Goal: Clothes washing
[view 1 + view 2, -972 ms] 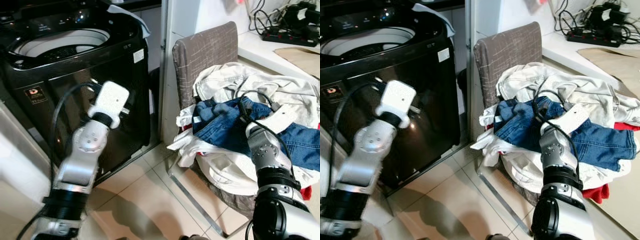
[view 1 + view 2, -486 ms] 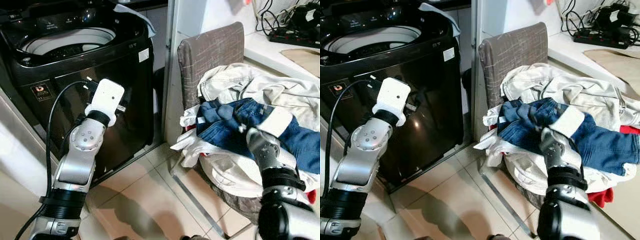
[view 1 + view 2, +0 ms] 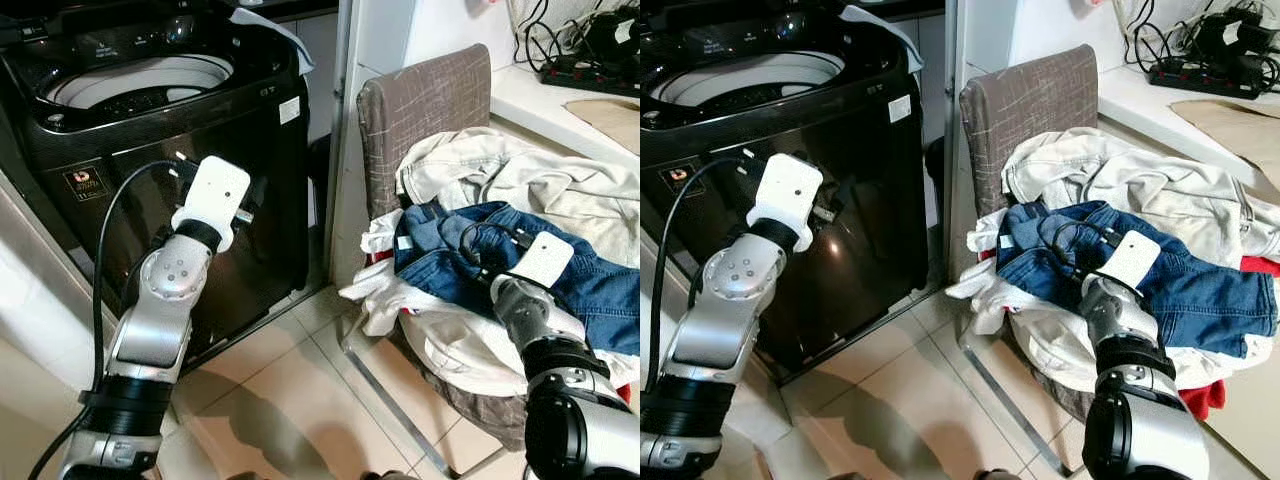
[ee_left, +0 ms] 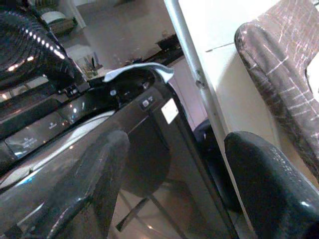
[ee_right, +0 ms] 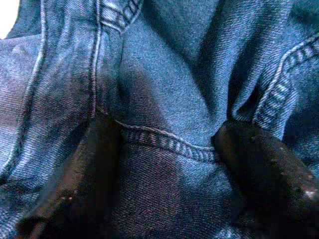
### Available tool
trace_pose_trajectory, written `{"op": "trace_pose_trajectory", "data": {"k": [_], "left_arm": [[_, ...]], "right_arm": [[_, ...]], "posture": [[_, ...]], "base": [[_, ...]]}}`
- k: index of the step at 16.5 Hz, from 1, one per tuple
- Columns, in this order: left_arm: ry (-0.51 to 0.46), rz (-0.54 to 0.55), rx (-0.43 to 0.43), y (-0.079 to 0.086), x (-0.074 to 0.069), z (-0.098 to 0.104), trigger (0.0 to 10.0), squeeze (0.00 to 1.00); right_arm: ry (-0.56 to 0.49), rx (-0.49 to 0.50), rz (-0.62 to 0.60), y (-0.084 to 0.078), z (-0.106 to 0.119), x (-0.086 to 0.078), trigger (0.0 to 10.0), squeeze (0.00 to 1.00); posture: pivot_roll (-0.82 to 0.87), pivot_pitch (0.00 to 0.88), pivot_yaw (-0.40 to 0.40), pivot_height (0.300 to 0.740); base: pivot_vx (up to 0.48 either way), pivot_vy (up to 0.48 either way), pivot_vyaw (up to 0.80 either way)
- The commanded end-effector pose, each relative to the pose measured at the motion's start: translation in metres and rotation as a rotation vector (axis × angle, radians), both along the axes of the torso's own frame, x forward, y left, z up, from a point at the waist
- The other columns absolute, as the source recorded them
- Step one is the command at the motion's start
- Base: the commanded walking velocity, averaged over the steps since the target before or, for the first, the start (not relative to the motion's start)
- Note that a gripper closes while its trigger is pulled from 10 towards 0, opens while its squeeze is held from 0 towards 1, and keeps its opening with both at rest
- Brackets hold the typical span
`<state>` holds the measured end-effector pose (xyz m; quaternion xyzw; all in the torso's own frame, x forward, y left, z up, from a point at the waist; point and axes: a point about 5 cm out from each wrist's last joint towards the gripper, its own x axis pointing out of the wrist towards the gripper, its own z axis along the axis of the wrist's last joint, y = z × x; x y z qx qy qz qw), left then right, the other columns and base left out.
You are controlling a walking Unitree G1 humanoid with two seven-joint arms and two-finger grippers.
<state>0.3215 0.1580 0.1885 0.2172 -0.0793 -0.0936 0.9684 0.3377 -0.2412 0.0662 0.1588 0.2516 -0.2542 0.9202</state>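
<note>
We press the right gripper (image 5: 164, 164), fingers spread astride a seam fold, into the blue denim jeans (image 3: 590, 280) heaped on the grey fabric chair (image 3: 425, 100) at right to pinch them, while the left gripper (image 4: 174, 184) waits spread and empty beside the black top-loading washing machine (image 3: 150, 90) at left.

arms: silver, jointed (image 3: 165, 300) | wrists: white camera boxes (image 3: 218, 190) | cables: black loops (image 3: 110, 240) | fingers: black, rounded (image 4: 269, 179)

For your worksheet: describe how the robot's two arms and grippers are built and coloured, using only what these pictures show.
Both arms are silver metal segments joined by rounded joints, with ribbed black collars lower down. Each wrist ends in a flat white block with rounded corners. A black cable loops from the left arm up to its block; another curls by the right arm. The left gripper and right gripper each have two thick, rounded black fingers.
</note>
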Motion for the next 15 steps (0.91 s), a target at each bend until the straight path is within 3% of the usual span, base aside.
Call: {"op": "trace_pose_trajectory", "data": {"k": [1,11,15], "left_arm": [[-0.024,-0.003,0.003,-0.001,0.001,0.008,10.0,0.0],[-0.024,-0.016,0.005,-0.008,0.001,0.006,10.0,0.0],[-0.023,-0.012,0.0,-0.009,0.001,0.004,10.0,0.0]], "right_arm": [[-0.01,-0.031,0.034,0.002,0.002,0.003,0.0,0.0],[-0.082,-0.094,0.15,0.017,0.004,0.009,0.0,0.0],[-0.245,-0.207,0.292,0.041,0.033,0.026,0.0,0.0]], "posture": [[0.02,0.012,0.01,0.74],[0.01,0.022,-0.002,0.74],[0.01,0.012,-0.011,0.74]], "base": [[0.0,0.0,0.0],[0.0,0.0,0.0],[0.0,0.0,0.0]]}}
